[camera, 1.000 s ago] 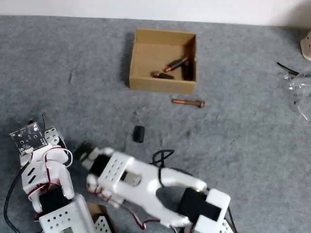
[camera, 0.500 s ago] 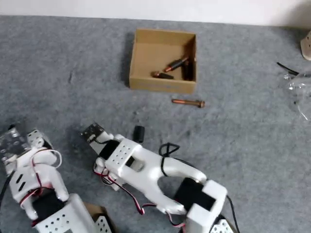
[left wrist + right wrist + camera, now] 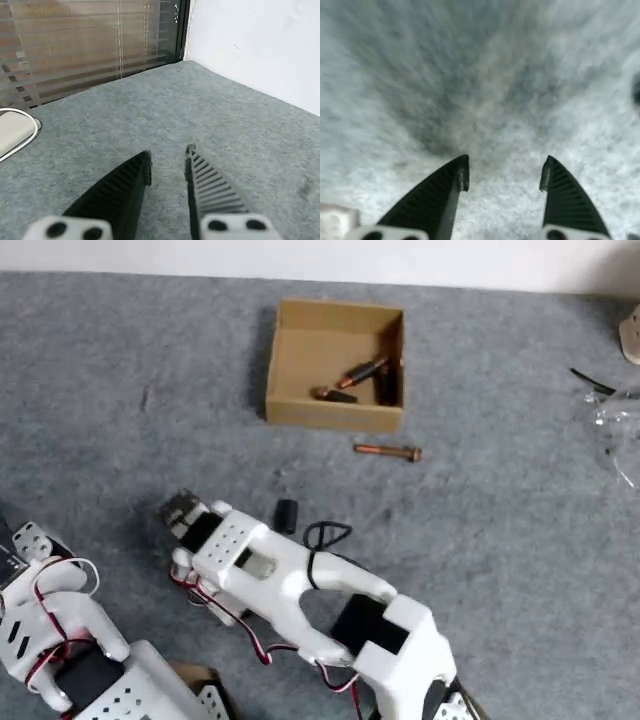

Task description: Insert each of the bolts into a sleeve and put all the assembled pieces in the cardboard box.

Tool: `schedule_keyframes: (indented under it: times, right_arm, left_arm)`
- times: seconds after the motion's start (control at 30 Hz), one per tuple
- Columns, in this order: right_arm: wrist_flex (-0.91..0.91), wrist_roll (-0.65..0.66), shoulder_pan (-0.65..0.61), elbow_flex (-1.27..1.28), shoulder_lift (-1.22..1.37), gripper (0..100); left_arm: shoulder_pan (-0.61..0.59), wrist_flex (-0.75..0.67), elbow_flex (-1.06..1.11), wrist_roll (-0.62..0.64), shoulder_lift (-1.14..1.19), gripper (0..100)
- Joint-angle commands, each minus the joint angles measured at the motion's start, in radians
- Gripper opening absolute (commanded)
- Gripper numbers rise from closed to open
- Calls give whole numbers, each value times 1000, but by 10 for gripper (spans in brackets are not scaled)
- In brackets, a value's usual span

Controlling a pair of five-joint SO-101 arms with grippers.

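Nearest you, your left gripper (image 3: 168,162) hangs over the grey felt table (image 3: 520,540) at its near left corner, its ribbed black fingers a narrow gap apart with nothing between them. Your right gripper (image 3: 505,172) sits low over bare felt, fingers spread wide and empty; from above you see it (image 3: 183,510) beside, but not touching, the short black cylindrical sleeve (image 3: 286,515). Farther out, the loose copper-coloured bolt (image 3: 387,451) lies flat on the felt, just in front of the open brown cardboard box (image 3: 335,416). Inside the box you have three bolts already in dark sleeves (image 3: 335,393), lying toward its right side.
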Motion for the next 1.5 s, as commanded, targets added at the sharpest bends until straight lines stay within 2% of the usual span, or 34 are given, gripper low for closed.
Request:
schedule_keyframes:
  times: [0.0, 0.2, 0.37, 0.57, 0.7, 0.83, 1.03, 1.23, 1.47]
  right_arm:
    - [-19, 12, -5, -102, -18, 217]
    - [-191, 15, -5, -127, -18, 217]
    - [-245, 15, -45, -119, -2, 217]
    - [-223, 15, -114, -99, 168, 217]
    - [-116, 12, -124, -222, 245, 217]
    - [-47, 9, -107, -367, 266, 217]
    - [-50, 14, -140, -556, 275, 217]
    - [-113, 17, -200, -529, 305, 217]
    - [-113, 15, -216, -573, 496, 217]
  left_arm:
    - [-13, -2, -58, 9, -13, 116]
    - [-21, 2, -107, 11, -13, 116]
    - [-22, 3, -108, 8, -13, 116]
    - [-97, 3, -134, 6, -13, 118]
    - [-170, 3, -154, 6, -13, 118]
    - [-173, 3, -154, 6, -13, 118]
    - [-180, 3, -159, 6, -13, 119]
    - [-180, 3, -159, 6, -13, 119]
    - [-180, 25, -160, 8, -13, 119]
